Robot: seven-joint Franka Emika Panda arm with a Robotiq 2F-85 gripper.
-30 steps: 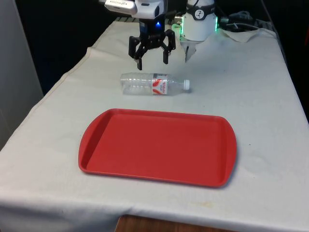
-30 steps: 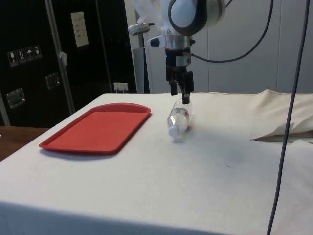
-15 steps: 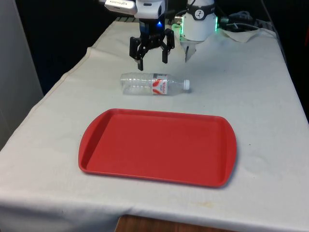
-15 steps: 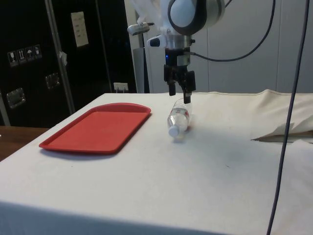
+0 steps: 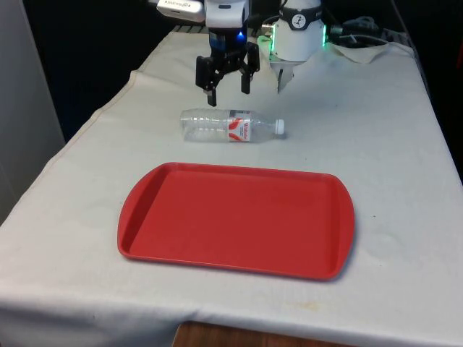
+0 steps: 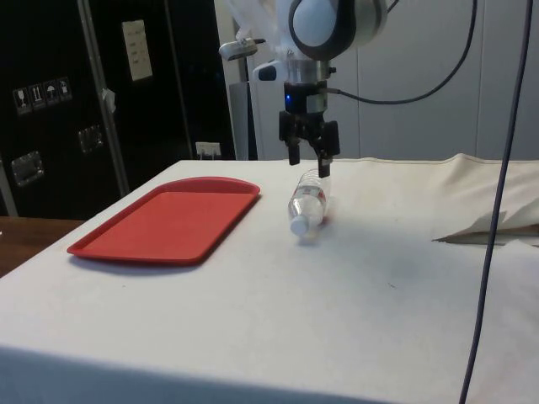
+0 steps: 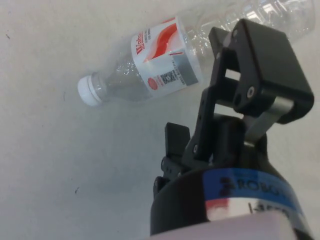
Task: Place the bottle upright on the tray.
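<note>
While bottle lies on side on table, upper centre of front view, just beyond red tray, claw hovers above it, fingers spread, empty. Best: lower squarely over label, pinch mid-body. Label red-white, QR code; wording unreadable.

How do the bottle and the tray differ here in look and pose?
The bottle is clear plastic with a white cap and a red-and-white label; the tray is solid red. The bottle lies on its side on the cloth; the tray sits flat, right way up. The bottle is slim and round; the tray is broad, shallow and holds nothing. Both rest on the white cloth, apart from each other and untouched by the gripper.
</note>
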